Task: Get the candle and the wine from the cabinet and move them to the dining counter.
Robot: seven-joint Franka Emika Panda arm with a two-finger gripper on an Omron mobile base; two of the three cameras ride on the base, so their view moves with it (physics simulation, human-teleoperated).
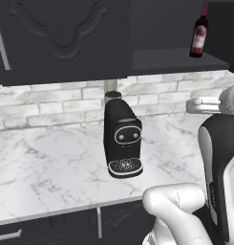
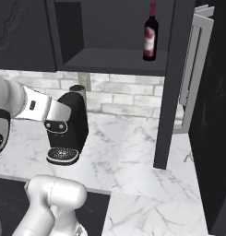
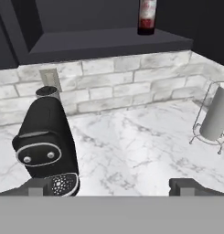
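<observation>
1. The cabinet (image 2: pixel 114 60) stands open above the marble worktop (image 1: pixel 51 167).
2. A black coffee machine (image 1: pixel 121 139) sits on that worktop.
3. The wine (image 2: pixel 151 33) stands upright on the cabinet shelf.
4. The gripper (image 3: pixel 114 186) hangs spread wide and empty, high over the worktop.

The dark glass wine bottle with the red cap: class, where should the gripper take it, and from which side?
Probably around the wide body of the dark glass wine bottle, approached level from the open front of the black wall cabinet. It stands upright on the shelf; the cabinet top hinders a grasp from above.
</observation>
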